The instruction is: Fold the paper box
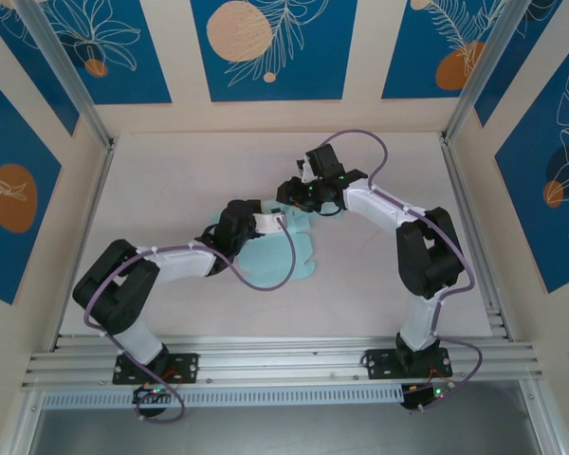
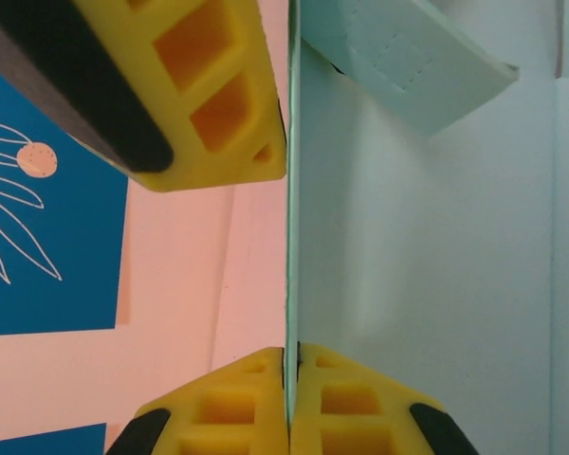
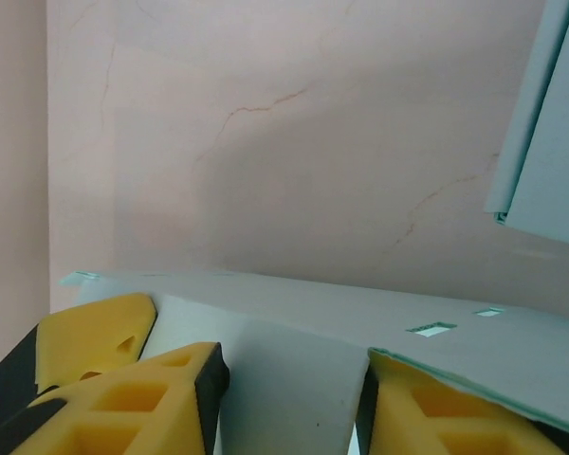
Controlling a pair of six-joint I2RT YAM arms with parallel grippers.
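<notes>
Grip of left claw (image 1: 268,224): pads pressed together on the thin edge of one panel of the box (image 1: 286,254). Right claw (image 1: 300,195): fingers (image 3: 114,332) spread, astride a flap at the box's far side, not visibly clamping it.

Step in hand, by judgement: one panel is pinned while a flap is taken for folding. The next move calls for closing on the flap, then turning it along its crease without tearing the pinned panel.

The box lies partly flat at the middle of the table (image 1: 171,180), which is pale and marbled. The walls (image 1: 266,47) carry blue floral panels.
</notes>
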